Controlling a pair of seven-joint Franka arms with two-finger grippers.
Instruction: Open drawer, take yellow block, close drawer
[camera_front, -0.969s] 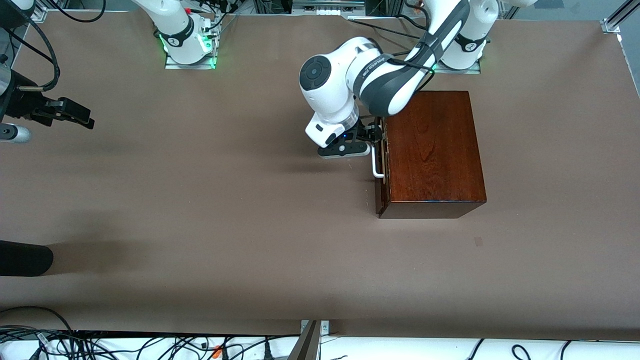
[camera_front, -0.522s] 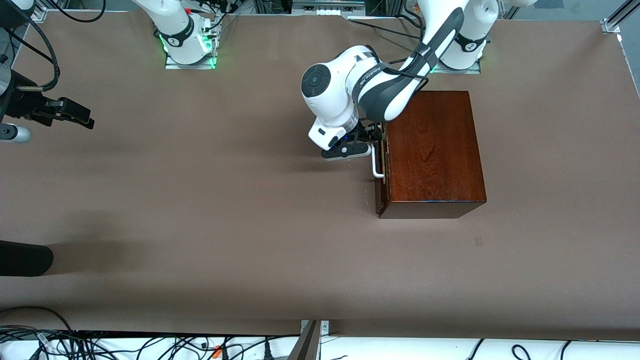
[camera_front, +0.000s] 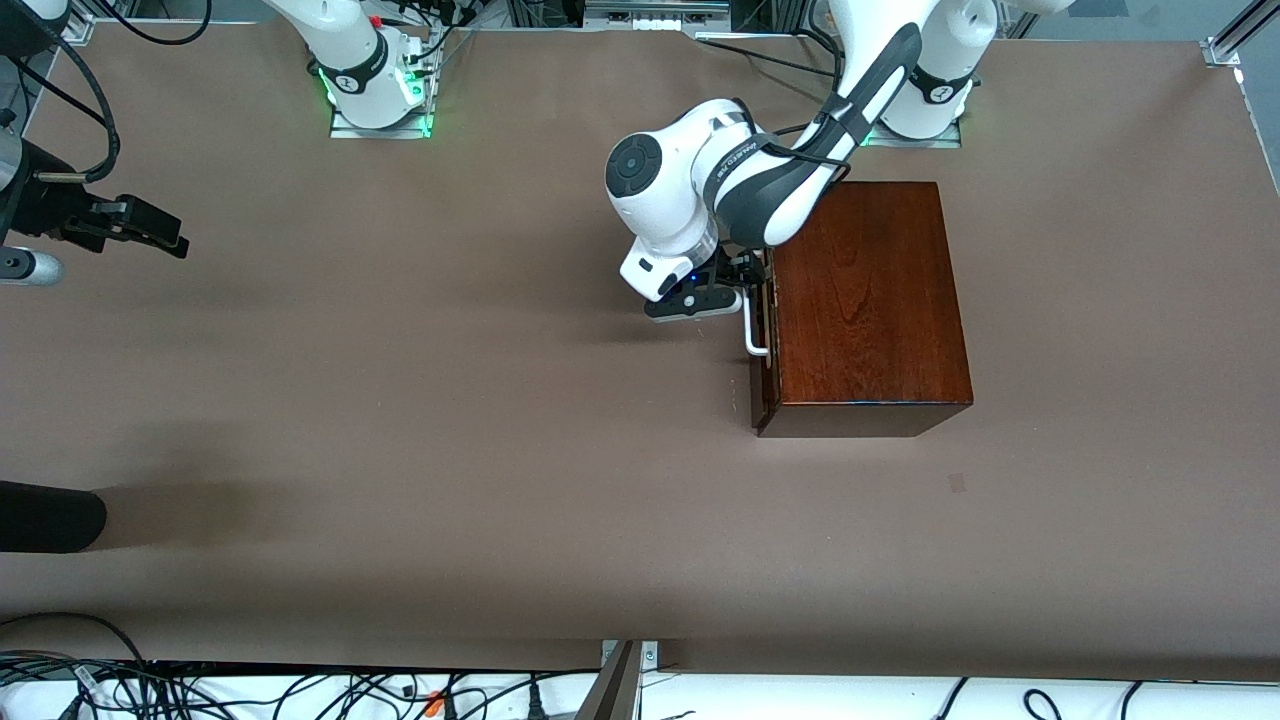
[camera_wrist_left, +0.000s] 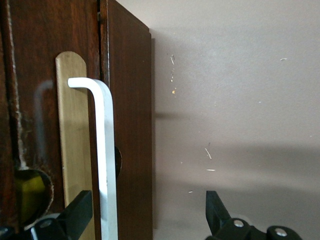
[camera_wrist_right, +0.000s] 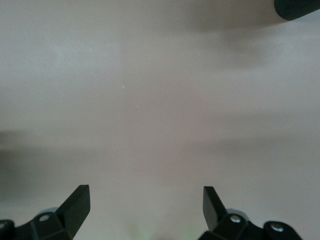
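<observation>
Left gripper (camera_front: 748, 285) low in front of the drawer (camera_front: 762, 330), fingers spread wide on either side of the white handle (camera_front: 752, 335), not pinching it. In the left wrist view, one fingertip (camera_wrist_left: 80, 212) against the pale wooden strip beside the bar (camera_wrist_left: 106, 165), the other fingertip (camera_wrist_left: 216, 210) out over bare table; both cut off at the frame edge. Drawer shut, flush in the dark wooden box (camera_front: 865, 300) at the left arm's end of the table (camera_front: 500, 450). Upper part of the handle hidden under the arm in the front view; only the lower bend showing. Yellow block nowhere clearly in sight; a dull yellowish patch (camera_wrist_left: 27, 192) visible through a round cut-out in the drawer front, too dim to identify. Right gripper (camera_wrist_right: 145, 202) waiting at the right arm's end of the table, partly cut off in the front view, fingers apart and holding nothing. A dark rounded object (camera_front: 45, 515) at the table edge, cropped, unidentifiable.
</observation>
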